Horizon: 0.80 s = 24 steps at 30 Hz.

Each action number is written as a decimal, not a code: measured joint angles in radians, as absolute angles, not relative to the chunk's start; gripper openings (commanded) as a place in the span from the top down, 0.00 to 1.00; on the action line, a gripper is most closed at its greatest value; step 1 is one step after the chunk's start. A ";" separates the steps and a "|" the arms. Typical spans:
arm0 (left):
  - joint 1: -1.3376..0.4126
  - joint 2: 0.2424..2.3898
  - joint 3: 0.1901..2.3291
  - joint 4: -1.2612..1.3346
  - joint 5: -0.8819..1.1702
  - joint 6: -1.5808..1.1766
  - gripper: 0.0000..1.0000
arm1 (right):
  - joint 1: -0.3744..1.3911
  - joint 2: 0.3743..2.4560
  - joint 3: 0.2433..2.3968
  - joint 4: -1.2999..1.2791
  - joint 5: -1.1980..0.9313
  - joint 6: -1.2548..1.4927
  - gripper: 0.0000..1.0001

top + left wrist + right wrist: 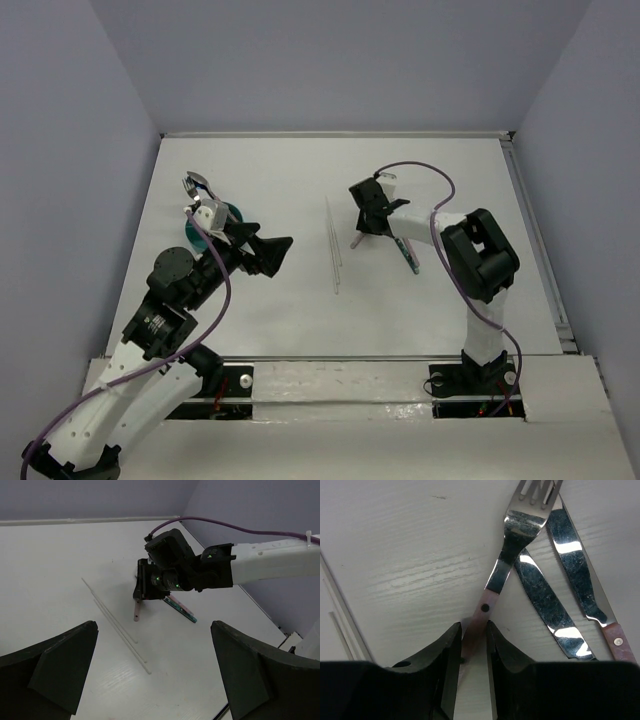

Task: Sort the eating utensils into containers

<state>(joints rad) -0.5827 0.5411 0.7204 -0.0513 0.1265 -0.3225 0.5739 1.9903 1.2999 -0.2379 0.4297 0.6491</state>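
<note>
A pink-handled fork [520, 525] lies on the white table, and my right gripper [473, 627] is part open around its handle. In the top view the right gripper [368, 226] is low over the fork's handle [357, 241]. Two knives [545, 600] lie side by side near the fork, one with a teal handle [408, 255]. The teal cup [208, 233] stands at the left, partly hidden by my left arm, with a silver utensil [197, 183] sticking out. My left gripper [278, 252] is open and empty beside the cup and shows wide open in its own view [160, 680].
Three thin white sticks [333, 245] lie side by side mid-table between the arms; they also show in the left wrist view [117, 625]. Grey walls close the table on three sides. A rail [535, 240] runs along the right edge.
</note>
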 measured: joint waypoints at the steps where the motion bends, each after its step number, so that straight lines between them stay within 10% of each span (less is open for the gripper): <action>1: -0.583 0.541 0.720 -0.051 0.126 -0.323 0.01 | 0.577 1.990 1.299 -0.242 0.435 0.652 0.71; 8: -0.583 0.554 0.720 -0.051 0.126 -0.323 0.01 | 0.597 1.985 1.294 -0.255 0.455 0.651 0.53; 17: -0.581 0.588 0.720 -0.051 0.130 -0.323 0.01 | 0.603 1.954 1.246 -0.256 0.479 0.660 1.00; 24: -0.569 0.635 0.720 -0.050 0.155 -0.323 0.07 | 0.604 1.944 1.238 -0.261 0.482 0.663 1.00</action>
<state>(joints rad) -0.5686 0.6350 0.7204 -0.0502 0.1555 -0.3225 0.6037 1.9438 1.2385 -0.2607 0.4824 0.6628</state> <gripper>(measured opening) 0.980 0.079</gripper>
